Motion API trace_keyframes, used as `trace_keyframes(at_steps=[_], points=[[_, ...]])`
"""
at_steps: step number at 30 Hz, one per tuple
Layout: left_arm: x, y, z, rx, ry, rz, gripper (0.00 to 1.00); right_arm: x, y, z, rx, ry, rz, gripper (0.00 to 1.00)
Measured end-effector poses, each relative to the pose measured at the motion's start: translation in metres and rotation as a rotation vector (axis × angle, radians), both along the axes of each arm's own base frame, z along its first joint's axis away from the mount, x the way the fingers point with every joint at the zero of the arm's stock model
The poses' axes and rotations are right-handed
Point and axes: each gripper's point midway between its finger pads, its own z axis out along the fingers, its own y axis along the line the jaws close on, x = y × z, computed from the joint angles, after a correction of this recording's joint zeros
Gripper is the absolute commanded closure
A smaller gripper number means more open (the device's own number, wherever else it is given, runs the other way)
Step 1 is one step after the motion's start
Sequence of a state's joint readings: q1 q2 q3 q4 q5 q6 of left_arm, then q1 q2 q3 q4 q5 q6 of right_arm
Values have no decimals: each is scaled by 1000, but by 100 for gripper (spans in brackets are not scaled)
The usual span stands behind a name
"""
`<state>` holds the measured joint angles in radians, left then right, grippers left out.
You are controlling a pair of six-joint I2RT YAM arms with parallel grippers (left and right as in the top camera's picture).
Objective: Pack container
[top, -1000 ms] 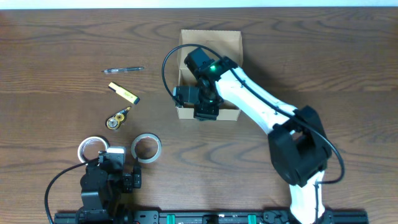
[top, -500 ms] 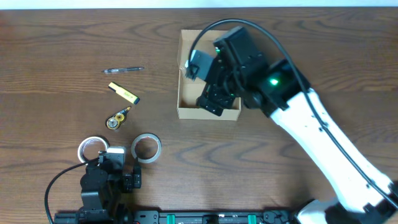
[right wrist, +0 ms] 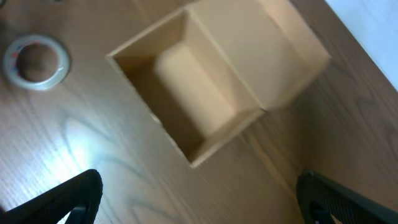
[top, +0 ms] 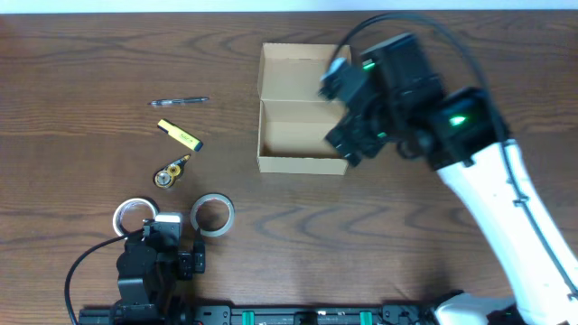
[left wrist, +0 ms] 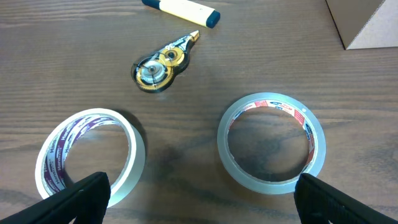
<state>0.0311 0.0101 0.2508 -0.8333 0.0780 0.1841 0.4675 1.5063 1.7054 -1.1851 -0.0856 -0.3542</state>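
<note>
Container [top: 302,135]: light-tan cardboard box, upright on the desk [top: 81,54] at centre, toward the far edge. Its hinged flap is folded back on the far side and the bare cardboard interior faces up. Right end effector [top: 350,143]: raised over the box's right wall near the front right corner and clear of the cardboard. The wrist view looks down into the open box from above. Fingers spread wide, holding nothing. Items to the left of the box, well apart from it: a pen [top: 179,101], a yellow marker with a dark cap [top: 179,134] and a correction-tape dispenser [top: 170,171], in a loose column running toward the near edge. Nearer the front-left of the desk lie two tape rolls, flat and side by side: a white roll with purple print [left wrist: 62,140] and a clear roll [left wrist: 267,102]. Left end effector [left wrist: 205,199]: low at the front-left, just in front of the two rolls, fingers spread wide, gripping nothing.
</note>
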Motion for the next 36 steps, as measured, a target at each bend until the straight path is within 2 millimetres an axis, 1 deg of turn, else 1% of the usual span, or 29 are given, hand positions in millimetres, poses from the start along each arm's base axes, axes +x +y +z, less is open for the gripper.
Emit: trace_keyframes(at_steps=[2,4,7,10,14,16,21,23,25,27,29,33,36], points=[[0,0,0,0,0,0,5,7,-23,6,44,-4,-56,1],[0,0,0,0,0,0,5,9,-43,9,76,-16,-89,1],[0,0,0,0,0,0,5,3,-65,8,111,-50,-120,1],[0,0,0,0,0,0,5,-8,-79,-2,138,-107,-137,1],[0,0,0,0,0,0,4,-32,-93,-27,165,-205,-154,1],[0,0,0,0,0,0,5,-49,-99,-48,169,-240,-165,1],[0,0,0,0,0,0,5,-80,-109,-93,174,-294,-187,1],[0,0,0,0,0,0,5,-86,-112,-102,181,-339,-193,1],[0,0,0,0,0,0,5,-97,-116,-118,181,-354,-203,1],[0,0,0,0,0,0,4,-103,-117,-130,180,-366,-206,1],[0,0,0,0,0,0,5,-110,-118,-146,179,-372,-207,1],[0,0,0,0,0,0,5,-119,-121,-177,175,-389,-214,1],[0,0,0,0,0,0,5,-121,-122,-193,172,-392,-218,1]])
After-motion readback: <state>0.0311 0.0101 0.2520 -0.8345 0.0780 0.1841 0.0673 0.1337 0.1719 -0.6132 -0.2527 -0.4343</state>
